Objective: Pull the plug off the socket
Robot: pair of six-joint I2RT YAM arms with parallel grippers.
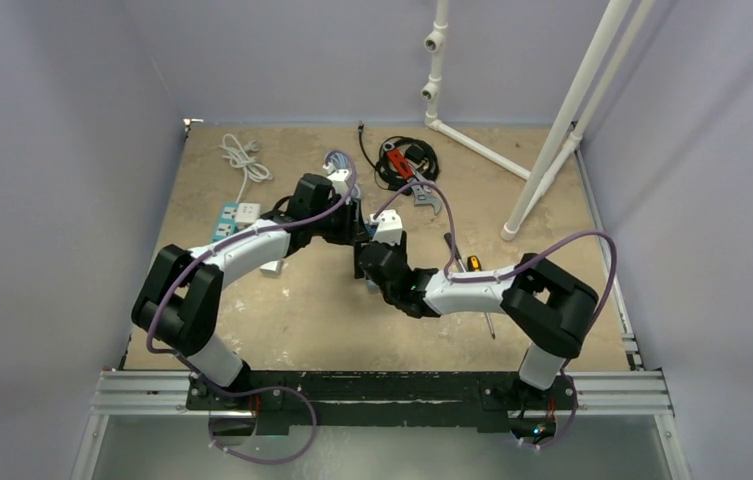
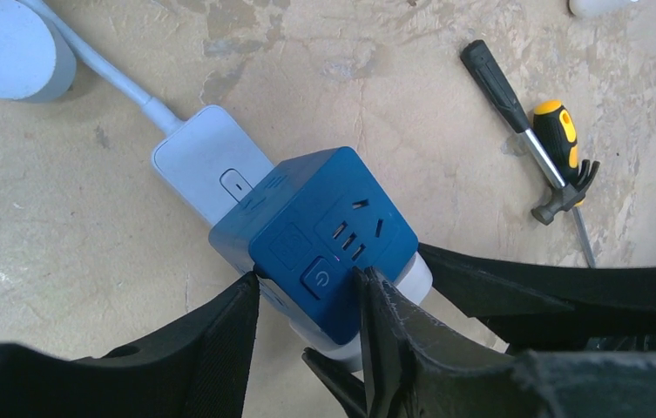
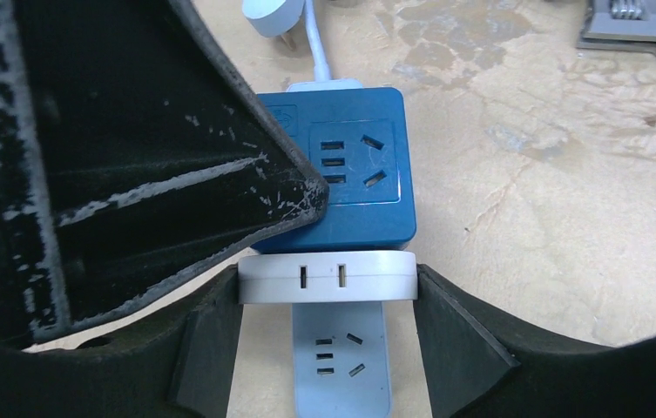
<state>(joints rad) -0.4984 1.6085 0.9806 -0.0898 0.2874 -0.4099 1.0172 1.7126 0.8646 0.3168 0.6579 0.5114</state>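
Left jaws are closing on the blue cube plug (image 2: 333, 235) at table (image 1: 292, 320) centre, right jaws clamp the white socket block (image 3: 328, 277) at its 6 o'clock; rigid, slick, light plastic, likely best gripped on flat sides.

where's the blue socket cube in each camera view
top external: barely visible; the arms cover most of it
left wrist: blue socket cube centre frame, between the left pincer fingers
right wrist: cube upper centre, above the white base held by the right pincer
shared landmark: yellow-handled screwdriver, in top external and left wrist only
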